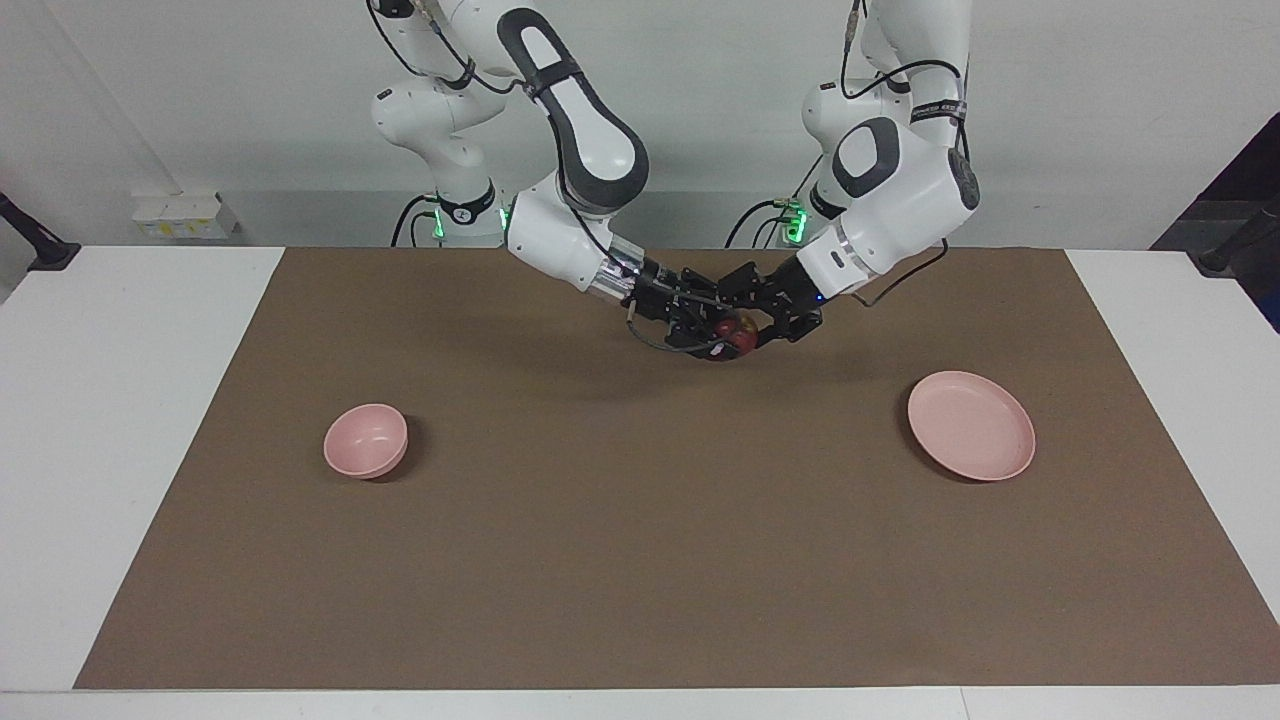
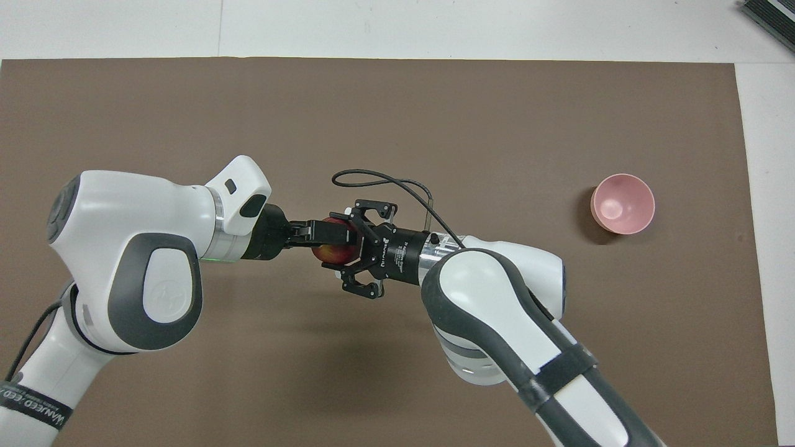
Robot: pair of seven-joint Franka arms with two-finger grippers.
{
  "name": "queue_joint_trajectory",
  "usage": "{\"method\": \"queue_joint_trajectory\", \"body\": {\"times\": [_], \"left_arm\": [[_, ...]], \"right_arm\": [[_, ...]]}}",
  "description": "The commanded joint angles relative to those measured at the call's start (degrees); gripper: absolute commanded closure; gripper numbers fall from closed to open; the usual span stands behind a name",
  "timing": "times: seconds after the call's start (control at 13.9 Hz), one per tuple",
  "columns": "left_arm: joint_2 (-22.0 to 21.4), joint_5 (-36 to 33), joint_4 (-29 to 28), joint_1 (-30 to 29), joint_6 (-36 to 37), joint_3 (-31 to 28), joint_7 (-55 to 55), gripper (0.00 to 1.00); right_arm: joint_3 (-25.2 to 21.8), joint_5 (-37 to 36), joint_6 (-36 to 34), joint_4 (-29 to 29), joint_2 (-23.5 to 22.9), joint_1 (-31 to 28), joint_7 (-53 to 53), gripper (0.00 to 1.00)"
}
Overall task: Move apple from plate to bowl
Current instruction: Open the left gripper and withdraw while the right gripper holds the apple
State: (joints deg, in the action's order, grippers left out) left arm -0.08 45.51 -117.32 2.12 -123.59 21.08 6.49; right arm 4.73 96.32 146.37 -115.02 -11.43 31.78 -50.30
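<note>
I count one apple [image 2: 332, 251], one plate [image 1: 971, 425], one bowl [image 2: 623, 203] and two end effectors of mine. Both meet in the air over the middle of the brown mat [image 1: 640, 560] that covers the white worktop [image 1: 120, 420]. My left end effector [image 2: 329, 233] is letting go of the apple, its straight black fingers opening on either side of the fruit. My right end effector [image 2: 354, 254] has its linked black fingers spread wide around the same apple, one above it and one below in the overhead view; I cannot tell whether they touch it. The apple is small, round and dark red with a yellowish patch. The plate is wide, shallow, smooth and pale pink, sitting bare toward my left arm's end of the worktop. The bowl is small, deep, round and pink, toward my right arm's end.
</note>
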Motion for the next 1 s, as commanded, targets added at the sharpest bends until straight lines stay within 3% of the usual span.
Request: {"method": "queue_joint_trajectory", "body": {"times": [0.0,0.36,0.72,0.93], "left_arm": [[-1.3,-2.1,0.3,0.7,1.4,-1.0,-1.0,0.0],[-1.9,-11.5,2.9,0.2,9.4,-6.5,-0.6,0.0],[-1.8,-26.8,3.1,0.2,9.1,-12.5,-0.5,0.0],[-0.7,-33.8,5.1,0.2,9.0,-16.9,0.1,0.0]], "right_arm": [[0.0,-2.6,0.8,0.9,-0.9,-0.1,-0.5,1.0],[-0.2,-11.7,0.7,0.6,-1.8,-3.7,-2.2,1.0],[-0.2,-24.9,-0.7,1.2,-2.0,-8.9,-7.3,1.0],[-0.5,-36.7,-8.3,2.8,-1.5,-13.9,-7.4,1.0]]}}
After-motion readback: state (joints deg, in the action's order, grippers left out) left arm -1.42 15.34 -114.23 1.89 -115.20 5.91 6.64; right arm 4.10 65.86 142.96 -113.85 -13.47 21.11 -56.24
